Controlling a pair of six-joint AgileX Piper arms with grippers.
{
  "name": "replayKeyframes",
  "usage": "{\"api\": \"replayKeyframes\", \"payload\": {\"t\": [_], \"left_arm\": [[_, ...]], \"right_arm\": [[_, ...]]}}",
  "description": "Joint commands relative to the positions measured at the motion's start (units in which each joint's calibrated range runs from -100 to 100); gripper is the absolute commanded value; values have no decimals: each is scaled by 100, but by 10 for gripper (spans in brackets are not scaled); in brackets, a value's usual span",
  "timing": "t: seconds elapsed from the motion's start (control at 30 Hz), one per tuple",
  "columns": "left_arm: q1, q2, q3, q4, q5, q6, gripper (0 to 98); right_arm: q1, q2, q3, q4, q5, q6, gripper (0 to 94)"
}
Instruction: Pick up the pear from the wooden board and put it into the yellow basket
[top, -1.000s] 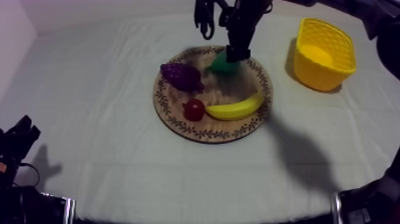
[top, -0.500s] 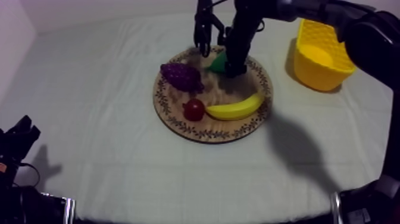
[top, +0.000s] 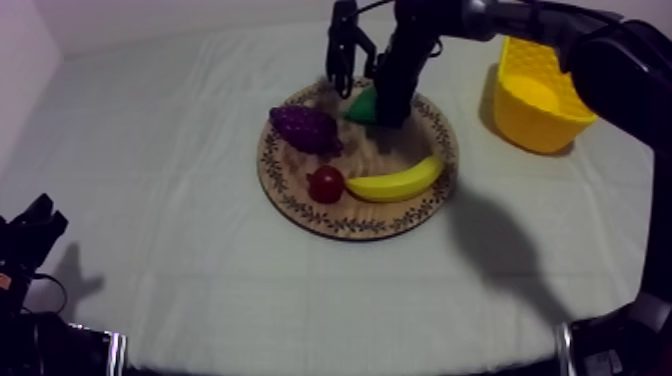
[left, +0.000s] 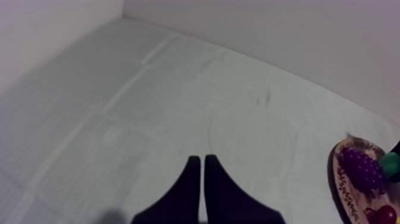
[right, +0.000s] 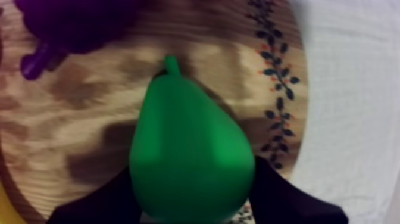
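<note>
R gripper (right: 193, 202) edged left since 1 s ago, gripping pear (right: 190, 155) over board (top: 300, 190), L gripper (left: 200, 164) closed.

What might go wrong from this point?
The right hand holds the pear only at its wide, rounded end; it may slip on lifting.
The grapes lie close by the pear's stem; a tilt could nudge them.
A low carry might hit the basket wall.

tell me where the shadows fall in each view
Top view: the right arm casts a broad dark shadow on the cloth right of the board; the left arm a small one beside it. Right wrist view: the pear darkens the wood beside it. Left wrist view: evenly lit cloth.
</note>
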Motion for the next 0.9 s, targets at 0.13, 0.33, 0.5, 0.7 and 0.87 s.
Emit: {"api": "replayKeyframes", "payload": {"t": [0.13,0.33,0.5,0.7,0.87], "left_arm": [[-1,-4,0,1,0,-1,1],[-1,-4,0,1,0,-1,1],[-1,-4,0,1,0,-1,1],[-1,-4,0,1,0,-1,1],[-1,-4,0,1,0,-1,1]], "right_arm": [[-59,-625,639,-51,-67,-14,409],[124,-2019,1615,-178,100,134,419],[483,-3314,2257,-224,537,275,427],[1121,-4508,2687,-179,1046,454,435],[1794,-4814,2751,-155,1219,624,438]]}}
